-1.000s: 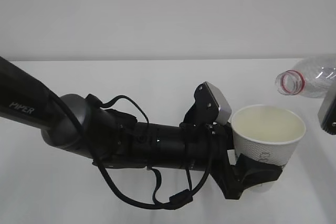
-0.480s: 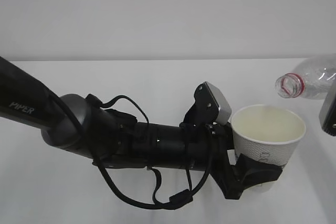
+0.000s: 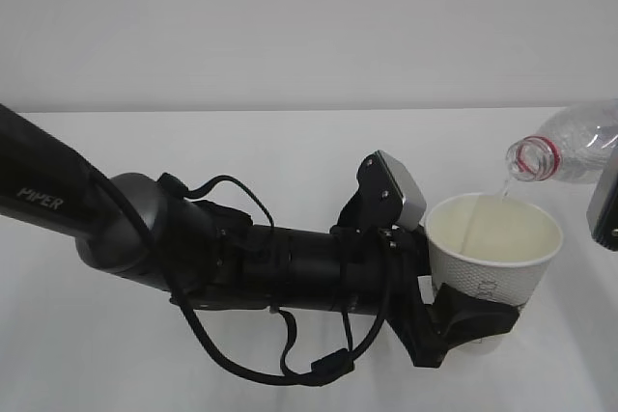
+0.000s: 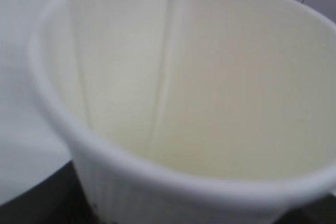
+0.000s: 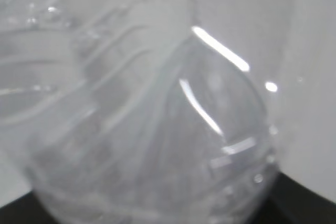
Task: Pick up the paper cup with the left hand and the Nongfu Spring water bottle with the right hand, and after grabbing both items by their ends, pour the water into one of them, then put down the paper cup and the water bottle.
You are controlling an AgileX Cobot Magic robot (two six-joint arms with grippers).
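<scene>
Left end effector (image 3: 468,320) of mine is clamped round the small white tapered paper cup (image 3: 492,258), right end effector (image 3: 605,211) holds the clear ribbed plastic bottle (image 3: 570,147) tilted above it, thin water stream (image 3: 475,224) landing inside. I'd keep the tilt gentle, mouth over the rim. Count: one cup, one bottle.

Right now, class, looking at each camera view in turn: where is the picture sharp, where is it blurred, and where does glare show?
Exterior view: evenly lit and fairly sharp; the cup, the bottle mouth and the thin water stream read clearly. Left wrist view: very close and soft, the cup rim blurred. Right wrist view: the bottle fills the frame out of focus, with bright glare streaks on the plastic.
</scene>
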